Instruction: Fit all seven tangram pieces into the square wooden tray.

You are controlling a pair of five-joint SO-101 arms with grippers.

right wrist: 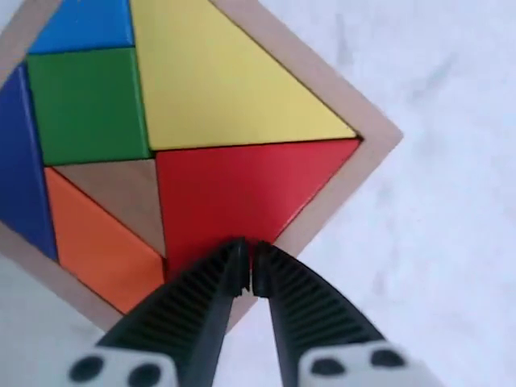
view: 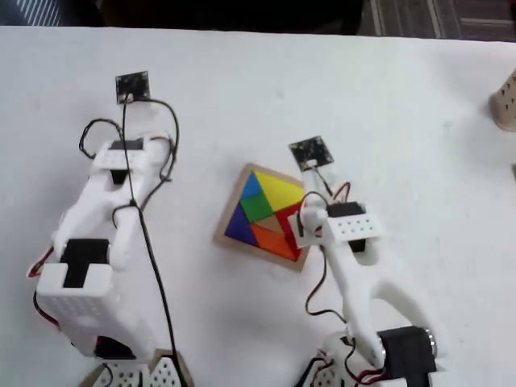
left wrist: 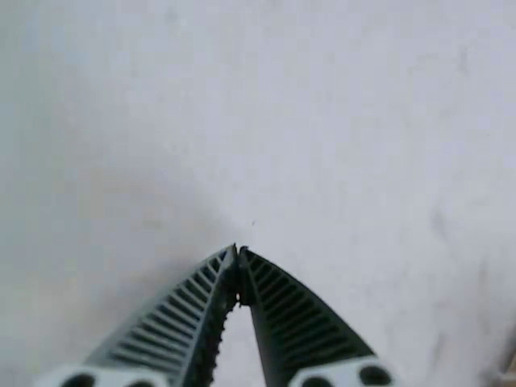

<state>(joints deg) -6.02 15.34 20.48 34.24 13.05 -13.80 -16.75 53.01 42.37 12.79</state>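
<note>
Right wrist view: right gripper (right wrist: 248, 270) fingers closed, empty, tips over red triangle (right wrist: 242, 193) by tray (right wrist: 379, 149) rim. Yellow triangle (right wrist: 226, 81), green square (right wrist: 89, 105), blue pieces (right wrist: 81, 24) and orange piece (right wrist: 97, 242) sit in the tray. Tan spot (right wrist: 121, 189): piece or bare floor, can't tell. High view: tray mid-table, right arm (view: 363, 282) at its 4 o'clock, left arm (view: 105, 210) at 9 o'clock. Left gripper (left wrist: 238, 258) closed, empty, over table (left wrist: 322, 121).

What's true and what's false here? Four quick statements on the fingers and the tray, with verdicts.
1. The right arm's fingers are shut, tips over the red triangle. True.
2. The left arm's fingers hold a blue piece. False: they are shut on nothing, above bare table.
3. The yellow triangle borders the red triangle inside the tray. True.
4. The green square lies outside the tray. False: it sits in the tray, touching the yellow triangle.
</note>
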